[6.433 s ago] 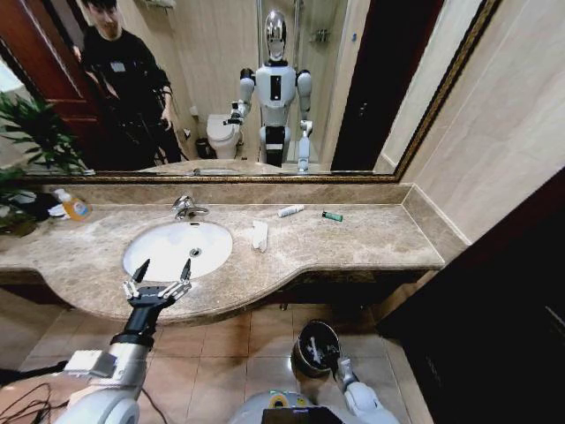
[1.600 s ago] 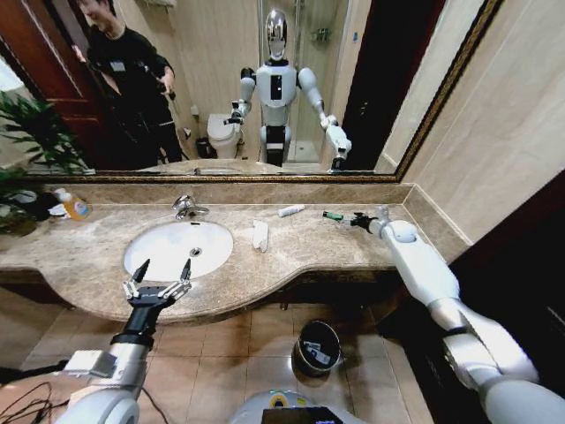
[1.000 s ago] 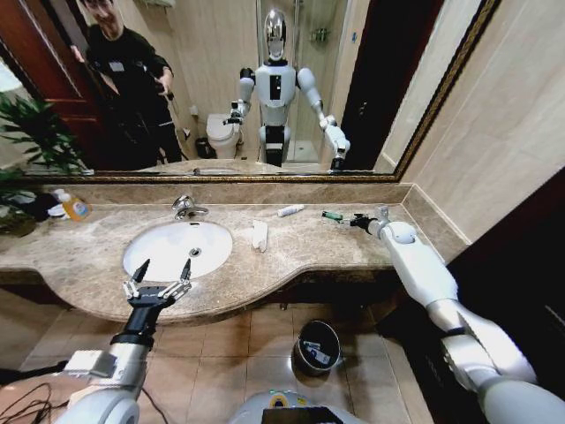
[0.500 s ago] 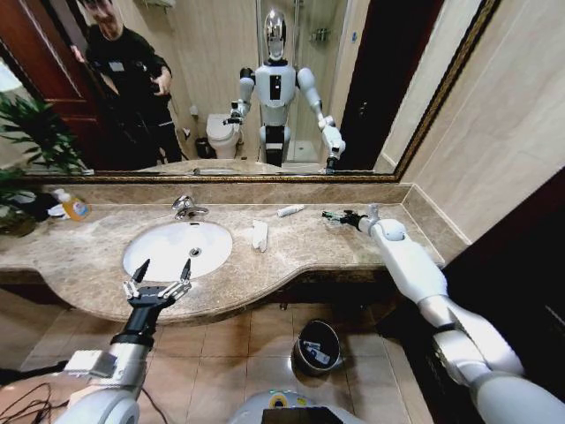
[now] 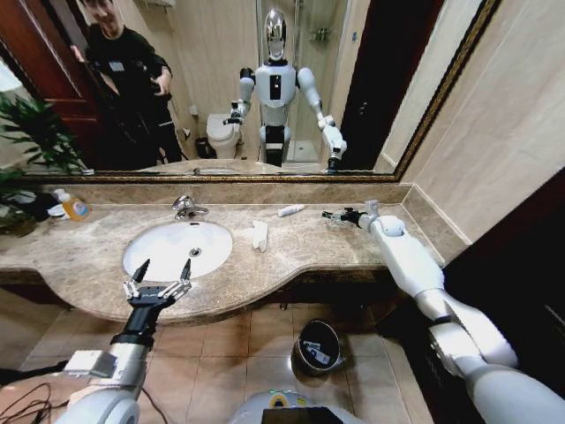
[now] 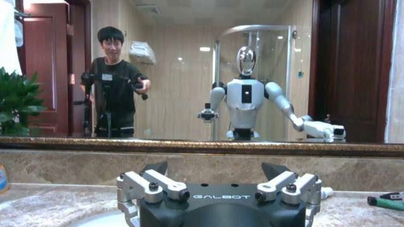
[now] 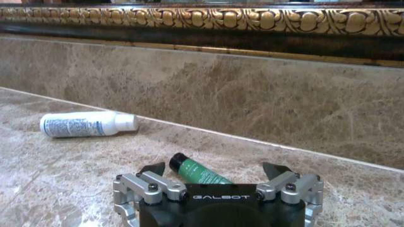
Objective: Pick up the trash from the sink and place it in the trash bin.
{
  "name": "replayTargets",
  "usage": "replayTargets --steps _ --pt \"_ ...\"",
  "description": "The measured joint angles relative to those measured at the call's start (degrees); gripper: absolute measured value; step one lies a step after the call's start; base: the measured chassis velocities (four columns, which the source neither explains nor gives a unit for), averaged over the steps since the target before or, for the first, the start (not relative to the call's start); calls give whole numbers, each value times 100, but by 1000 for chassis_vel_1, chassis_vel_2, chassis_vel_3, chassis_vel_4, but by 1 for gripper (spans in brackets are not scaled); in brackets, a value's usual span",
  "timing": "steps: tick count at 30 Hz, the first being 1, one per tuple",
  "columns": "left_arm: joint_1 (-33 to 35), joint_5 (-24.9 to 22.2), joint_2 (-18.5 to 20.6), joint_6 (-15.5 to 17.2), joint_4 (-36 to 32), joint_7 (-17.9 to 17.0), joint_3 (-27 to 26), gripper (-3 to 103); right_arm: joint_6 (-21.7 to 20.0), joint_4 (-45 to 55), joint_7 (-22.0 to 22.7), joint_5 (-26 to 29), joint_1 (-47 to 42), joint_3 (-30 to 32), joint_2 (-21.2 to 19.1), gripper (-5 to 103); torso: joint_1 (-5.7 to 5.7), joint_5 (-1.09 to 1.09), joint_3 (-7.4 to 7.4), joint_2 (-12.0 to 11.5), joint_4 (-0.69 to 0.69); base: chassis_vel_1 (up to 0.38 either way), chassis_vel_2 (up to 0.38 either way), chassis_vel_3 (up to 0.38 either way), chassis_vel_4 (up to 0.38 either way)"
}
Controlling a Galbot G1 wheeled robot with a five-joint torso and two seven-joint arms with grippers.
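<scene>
Right gripper point(image 5: 335, 215) has crept left along the far worktop point(image 5: 291, 252), jaws spread, now straddling the green tube point(image 7: 200, 173); grasp looks imminent. Left gripper point(image 5: 161, 268) hangs released near the sink point(image 5: 146, 244).

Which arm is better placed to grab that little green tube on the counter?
The right. Its gripper is open around the green tube near the back wall, while the left gripper hovers by the sink's front edge.

Legible markings: one brand word, on two gripper bodies.
"GALBOT" stands in pale capitals on the black body of the left gripper point(image 6: 215, 177), facing the mirror point(image 6: 189, 71), and on the right gripper point(image 7: 215, 177); print on the white tube point(image 7: 85, 124) is too small to read.
</scene>
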Motion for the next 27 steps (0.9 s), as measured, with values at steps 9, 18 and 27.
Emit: replayTargets --steps 9,18,27 --pt "0 0 0 0 0 0 0 100 40 -155 13 -183 30 -4 184 100 0 1 0 0 0 0 0 0 0" --pt "0 0 0 0 0 0 0 100 89 -275 154 -268 83 -5 311 100 0 0 0 0 0 0 0 0 0" --pt "0 0 0 0 0 0 0 100 152 -523 175 -378 165 40 366 100 0 0 0 0 0 0 0 0 0"
